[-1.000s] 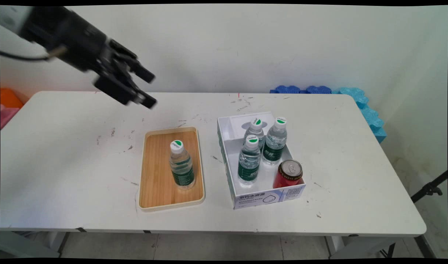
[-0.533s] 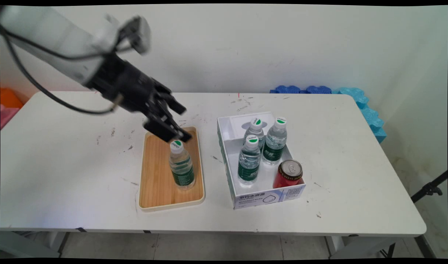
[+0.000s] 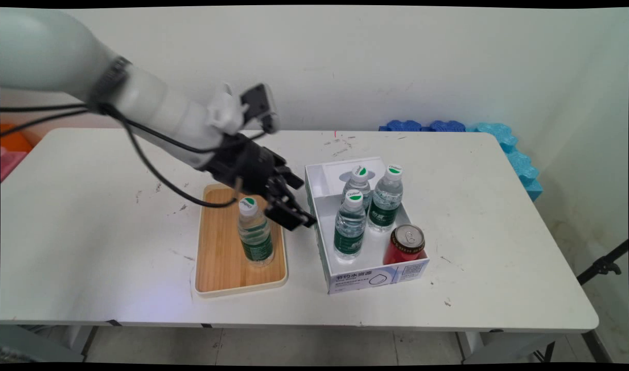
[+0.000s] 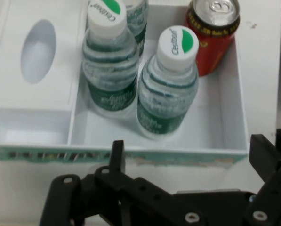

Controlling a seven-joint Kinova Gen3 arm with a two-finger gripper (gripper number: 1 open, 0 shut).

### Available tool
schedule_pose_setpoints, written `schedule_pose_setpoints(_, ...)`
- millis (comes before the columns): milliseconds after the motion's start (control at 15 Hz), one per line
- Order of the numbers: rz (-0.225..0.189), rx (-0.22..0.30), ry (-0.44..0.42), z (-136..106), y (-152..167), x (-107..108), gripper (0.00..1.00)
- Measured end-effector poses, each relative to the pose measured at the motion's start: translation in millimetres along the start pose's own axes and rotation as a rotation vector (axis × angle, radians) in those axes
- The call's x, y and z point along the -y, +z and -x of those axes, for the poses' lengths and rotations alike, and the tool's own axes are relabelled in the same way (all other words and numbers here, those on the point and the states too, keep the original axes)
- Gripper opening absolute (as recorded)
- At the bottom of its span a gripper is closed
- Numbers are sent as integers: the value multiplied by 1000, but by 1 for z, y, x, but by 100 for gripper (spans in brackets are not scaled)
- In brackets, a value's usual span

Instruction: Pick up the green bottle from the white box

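Red can (image 3: 406,243) in the box's (image 3: 368,277) near right corner, three bottles (image 3: 350,224) behind it. Hand (image 3: 293,202) open, empty, between box's left wall and the tray (image 3: 221,268) bottle (image 3: 254,233), mid-table (image 3: 113,247).

1. You see a white arm (image 3: 154,111) built of smooth rounded links, with a dark ribbed ring at one joint.
2. Black cables (image 3: 154,172) loop loosely beneath it, from 9 o'clock of the main view toward the wrist.
3. At the wrist sits a small pale bracket (image 3: 226,111) carrying a black box-shaped module (image 3: 258,105).
4. Your pincer (image 3: 296,203) is all black, with angular linkage bars.
5. In the hand view, silver screw heads (image 4: 192,217) dot the linkage.
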Motion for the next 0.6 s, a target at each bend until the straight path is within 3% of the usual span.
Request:
schedule_pose_setpoints(267, -9, -8, 1, -2, 42, 2, 100)
schedule_pose_setpoints(600, -12, -4, -8, -2, 71, 2, 100)
